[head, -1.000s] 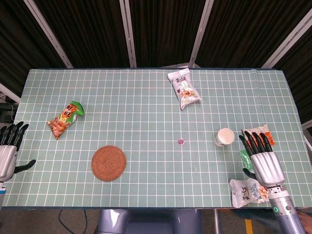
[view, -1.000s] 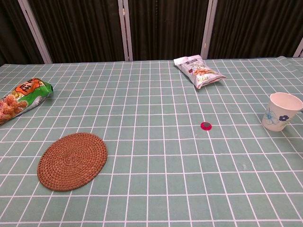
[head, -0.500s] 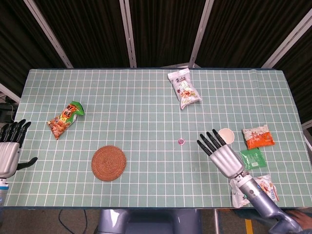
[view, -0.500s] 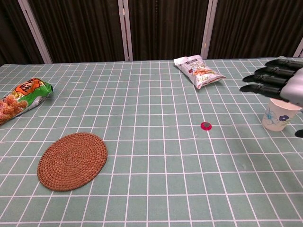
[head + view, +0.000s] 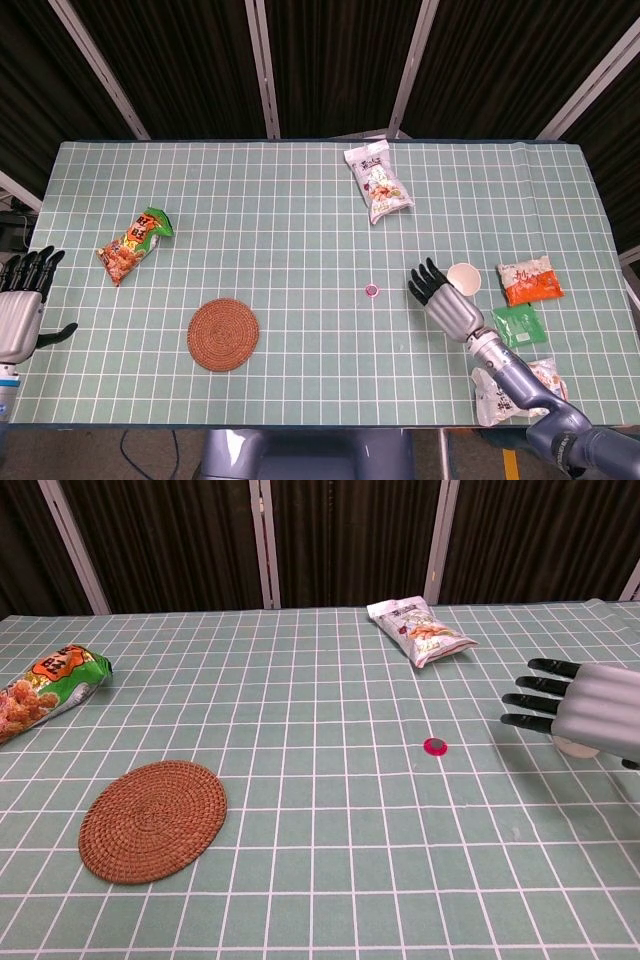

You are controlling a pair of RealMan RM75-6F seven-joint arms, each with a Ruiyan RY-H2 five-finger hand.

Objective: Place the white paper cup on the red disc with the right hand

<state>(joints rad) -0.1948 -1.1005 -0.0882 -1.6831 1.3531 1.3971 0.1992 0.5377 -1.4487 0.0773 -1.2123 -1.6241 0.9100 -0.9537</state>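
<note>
Head view: our right hand (image 5: 447, 304) sits just left of the upright white paper cup (image 5: 464, 277), fingers (image 5: 425, 281) apart, empty; the small red disc (image 5: 371, 290) lies further left on the bench.

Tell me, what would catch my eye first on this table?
Probably the robot's metal right hand, fingers spread, right beside the white paper cup toward the right of the green gridded tablecloth. Next, the round woven rattan mat near the front left, and the tiny red disc in the middle.
</note>
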